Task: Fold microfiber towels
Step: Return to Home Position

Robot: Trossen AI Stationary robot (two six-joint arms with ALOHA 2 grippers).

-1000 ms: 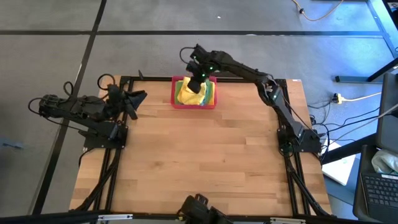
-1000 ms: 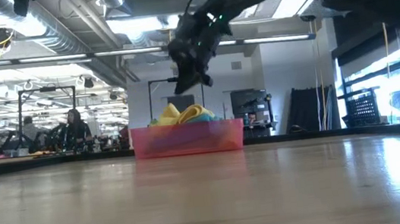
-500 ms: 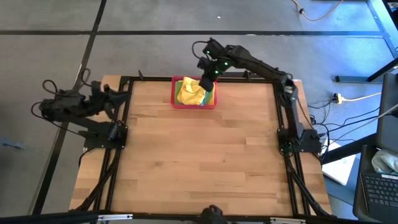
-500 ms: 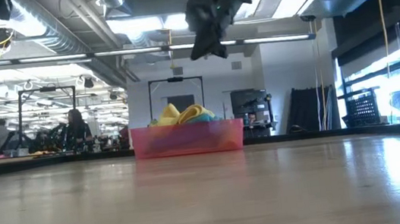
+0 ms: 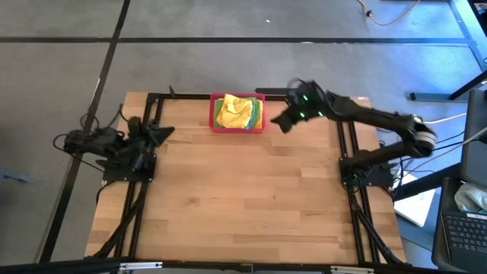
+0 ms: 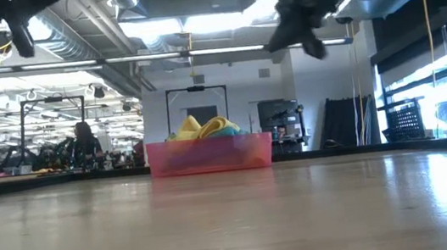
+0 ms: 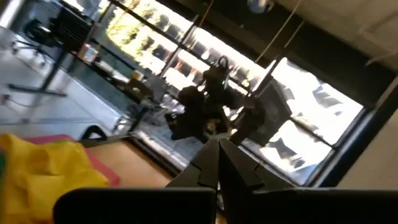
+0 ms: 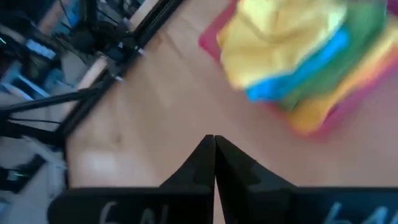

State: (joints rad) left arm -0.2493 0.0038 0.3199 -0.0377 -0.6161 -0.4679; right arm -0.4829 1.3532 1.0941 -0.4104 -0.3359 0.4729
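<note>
The microfiber towels lie heaped in the pink tray at the table's far edge. Yellow and green cloths show on top. A teal one shows in the right wrist view. In the low view the heap rises above the tray's wall. My right gripper is shut and empty, in the air just right of the tray; it also shows high in the low view. My left gripper is shut and empty at the table's left edge.
Black frame rails run along the table's left and right sides. The bare wooden tabletop spreads between the tray and the near edge. In the low view, an open hall with desks and people lies beyond the table.
My right gripper has risen from just above the towels in the tray and swung toward the table's right edge, ending beside the tray. The towels have stayed in the tray. My left arm has shifted a little at the table's left edge.
</note>
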